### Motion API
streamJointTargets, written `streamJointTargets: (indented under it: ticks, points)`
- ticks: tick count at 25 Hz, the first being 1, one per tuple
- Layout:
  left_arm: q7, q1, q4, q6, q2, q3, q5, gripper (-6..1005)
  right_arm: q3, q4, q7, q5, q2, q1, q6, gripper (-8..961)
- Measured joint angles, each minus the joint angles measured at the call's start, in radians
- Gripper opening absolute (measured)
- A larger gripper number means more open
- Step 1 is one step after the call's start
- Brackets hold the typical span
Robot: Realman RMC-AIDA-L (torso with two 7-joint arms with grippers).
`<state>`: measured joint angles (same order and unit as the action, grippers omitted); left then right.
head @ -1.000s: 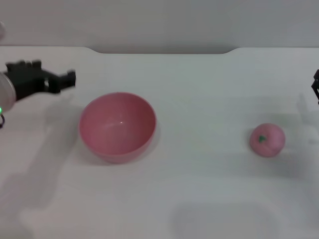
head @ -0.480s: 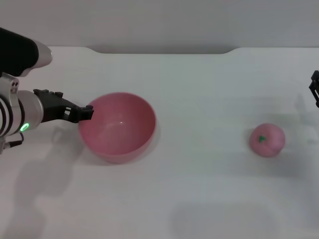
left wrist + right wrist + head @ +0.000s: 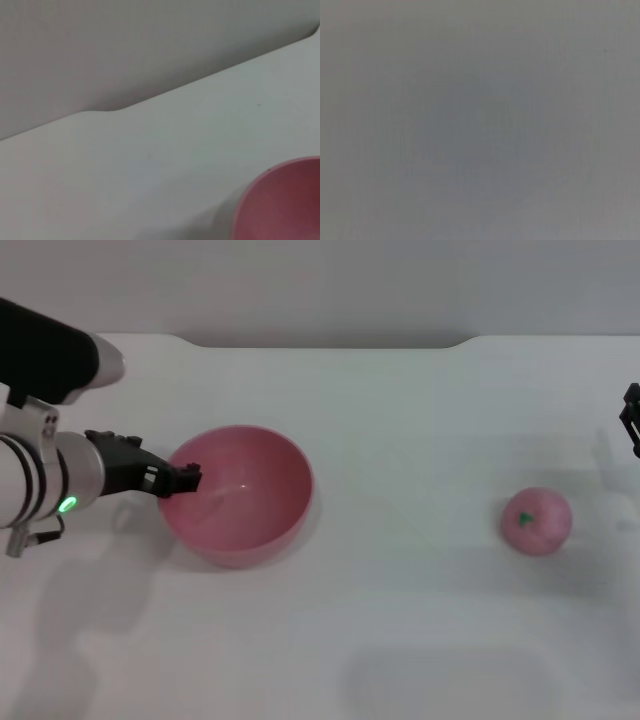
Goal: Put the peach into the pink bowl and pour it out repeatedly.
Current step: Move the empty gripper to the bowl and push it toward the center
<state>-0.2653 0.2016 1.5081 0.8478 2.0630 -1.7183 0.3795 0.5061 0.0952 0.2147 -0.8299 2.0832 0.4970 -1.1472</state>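
1. The left end effector (image 3: pixel 190 478) reaches over the left rim of the pink bowl (image 3: pixel 240 500); whether it grips the rim, I cannot tell.
2. The peach (image 3: pixel 536 521) lies on the surface (image 3: pixel 400 620), well right of the bowl.
3. The right end effector (image 3: pixel 633 415) sits beyond the peach, its state unclear.

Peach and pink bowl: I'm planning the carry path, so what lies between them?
Nothing: in the head view only bare white table separates the peach from the pink bowl.
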Motion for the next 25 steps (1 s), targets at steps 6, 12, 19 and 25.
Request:
streamJointTargets:
  ticks: [6,12,19,25]
  points:
    - [0.003,0.015,-0.025,-0.012,0.002,-0.025,0.002,801,0.0,0.0,0.0,0.0,0.0,-0.001,0.0,659]
    - [0.012,0.038,-0.059,-0.023,0.002,-0.025,0.002,801,0.0,0.0,0.0,0.0,0.0,-0.002,0.0,659]
    - [0.013,0.053,-0.072,-0.026,0.002,-0.024,0.003,800,0.0,-0.003,0.0,-0.002,0.0,-0.003,0.0,658]
    - [0.02,0.063,-0.085,-0.028,0.002,-0.025,0.003,797,0.0,-0.004,0.0,-0.002,0.0,-0.002,0.0,658]
